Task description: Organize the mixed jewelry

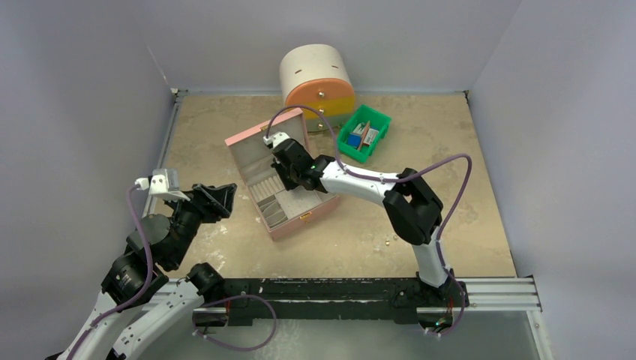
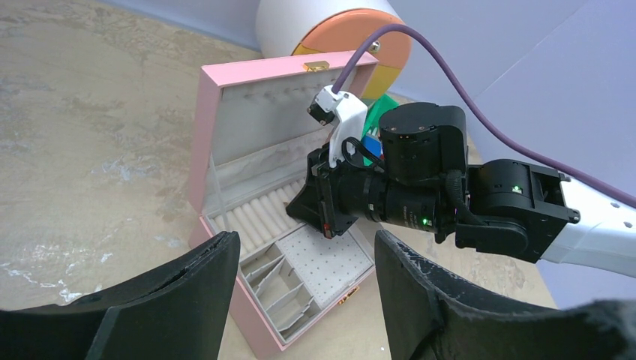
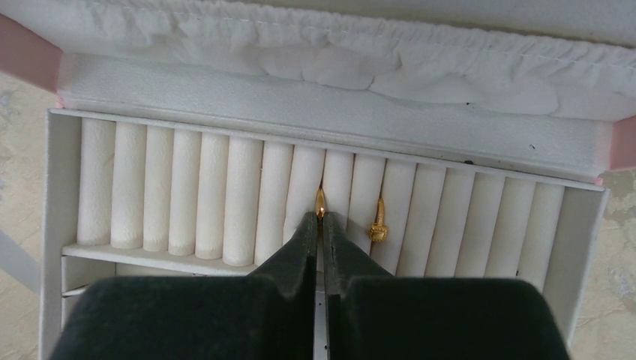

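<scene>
On the left, the left gripper (image 1: 223,199) is held up above the table (image 1: 465,187). Its two black fingers are spread wide apart, and nothing is held between them. It is pointed at the pink box (image 1: 292,226) and is kept well apart from it.

The pink box is set in the middle of the table with its lid tipped back. A row of soft white rolls (image 3: 184,187) is seen along the back of the box, and small trays are seen in front of the rolls.

The right gripper (image 3: 321,219) is reached down into the box, over the rolls. Its fingers are pressed tight together. A gold ring (image 3: 320,201) is just beyond the very tips, and it is stuck down in a gap between two rolls near the middle of the row. A second gold ring (image 3: 377,225) is tucked into a gap a little to the right, and it is not touched by the fingers.

Behind the box, a round tub (image 1: 315,75) with an orange and yellow front is stood by the back wall. A green bin (image 1: 351,152) with colored things inside is placed just right of the tub. A tiny gold speck (image 1: 388,241) is left on the table, right of the box.
</scene>
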Tool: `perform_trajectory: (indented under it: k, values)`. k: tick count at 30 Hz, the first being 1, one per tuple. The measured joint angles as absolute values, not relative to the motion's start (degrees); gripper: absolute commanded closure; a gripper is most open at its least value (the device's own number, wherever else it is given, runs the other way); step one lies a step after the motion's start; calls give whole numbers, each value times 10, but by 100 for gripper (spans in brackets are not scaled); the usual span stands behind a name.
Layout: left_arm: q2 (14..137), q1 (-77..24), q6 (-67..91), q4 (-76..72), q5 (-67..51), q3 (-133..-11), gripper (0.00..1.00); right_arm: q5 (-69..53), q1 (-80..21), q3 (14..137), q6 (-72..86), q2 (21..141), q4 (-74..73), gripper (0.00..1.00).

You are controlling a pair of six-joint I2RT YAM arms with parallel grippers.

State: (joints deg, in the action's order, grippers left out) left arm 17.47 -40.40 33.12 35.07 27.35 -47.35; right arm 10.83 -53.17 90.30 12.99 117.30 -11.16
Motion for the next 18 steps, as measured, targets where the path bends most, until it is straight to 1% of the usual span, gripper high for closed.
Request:
perform_trajectory:
  k: [5,9,12,18]
  values:
    - [175,-402,331,351,274,-474,34,107,-530,903,132,1175,-107,90]
    - [175,-402,331,351,274,-474,34,104,-529,903,135,1175,-106,88]
    - [175,-402,331,353,274,-474,34,98,-527,895,136,1169,-99,84]
    - [181,-401,331,353,275,-474,34,90,-523,863,144,1129,-98,75]
